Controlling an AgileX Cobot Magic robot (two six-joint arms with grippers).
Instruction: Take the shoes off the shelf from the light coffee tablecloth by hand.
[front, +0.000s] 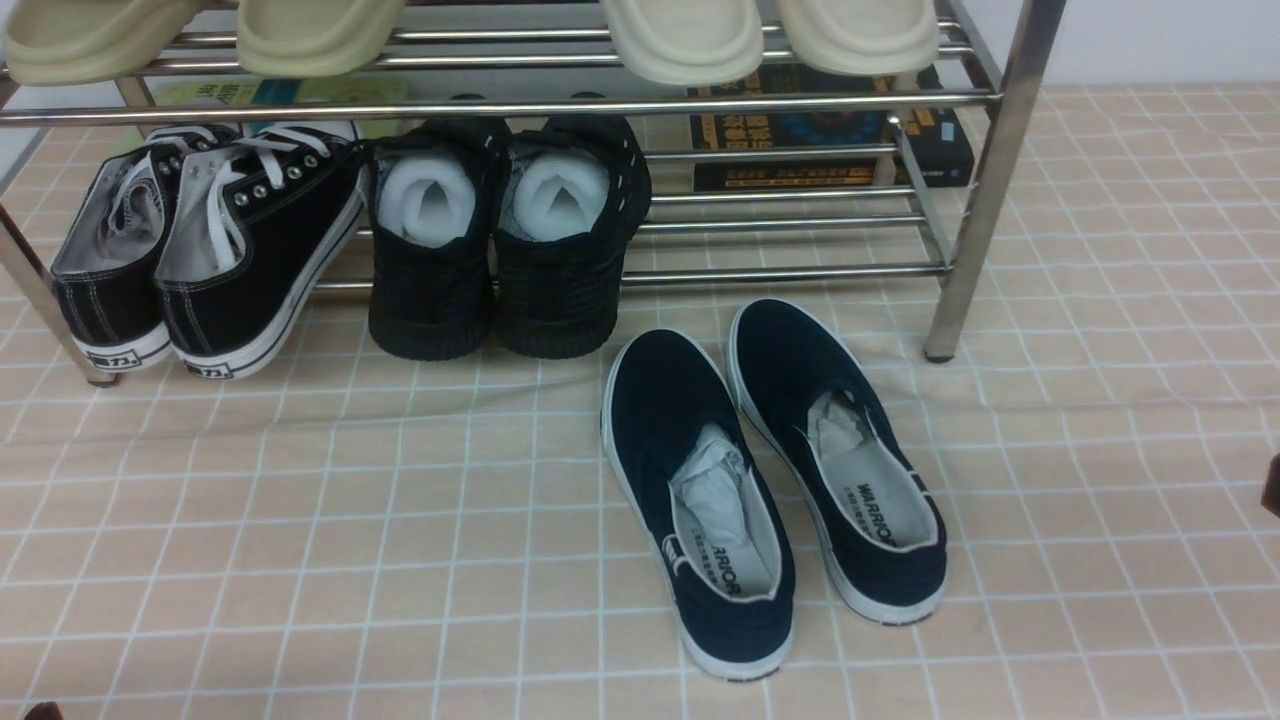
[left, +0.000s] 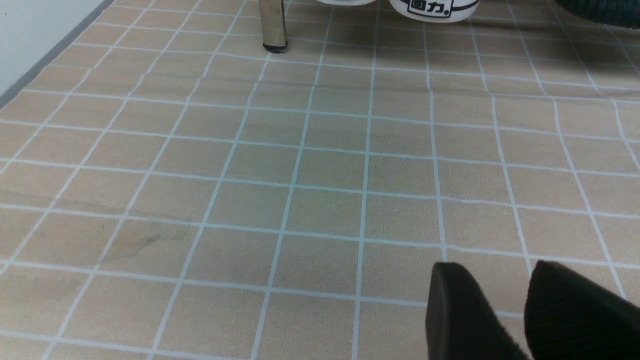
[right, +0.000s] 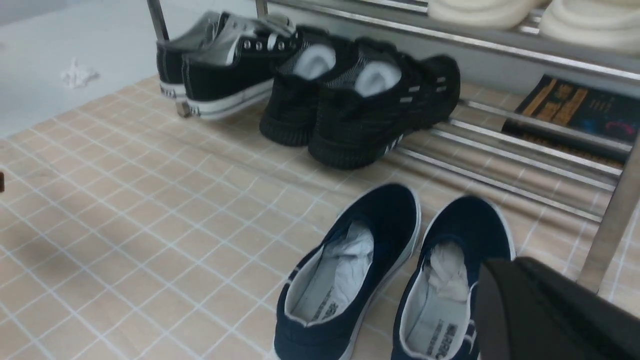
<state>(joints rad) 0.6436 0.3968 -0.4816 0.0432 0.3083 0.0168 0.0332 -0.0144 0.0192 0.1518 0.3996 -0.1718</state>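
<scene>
Two navy slip-on shoes, the left shoe (front: 655, 400) and the right shoe (front: 790, 350), lie side by side on the light coffee tablecloth (front: 300, 520), just in front of the chrome shelf (front: 985, 200), toes toward it. Crumpled paper sits inside both. In the right wrist view my right gripper (right: 500, 272) is shut and empty, held high, well to the right of the shoes. My left gripper (left: 500, 282) hangs open over bare cloth, nothing between its fingers.
On the shelf's bottom tier stand black lace-up sneakers (front: 270, 240) and all-black shoes (front: 500, 290), with a dark book (front: 820, 130) behind the bars. Cream slippers (front: 690, 40) rest on the upper tier. A shelf leg (left: 272, 25) stands ahead of the left gripper.
</scene>
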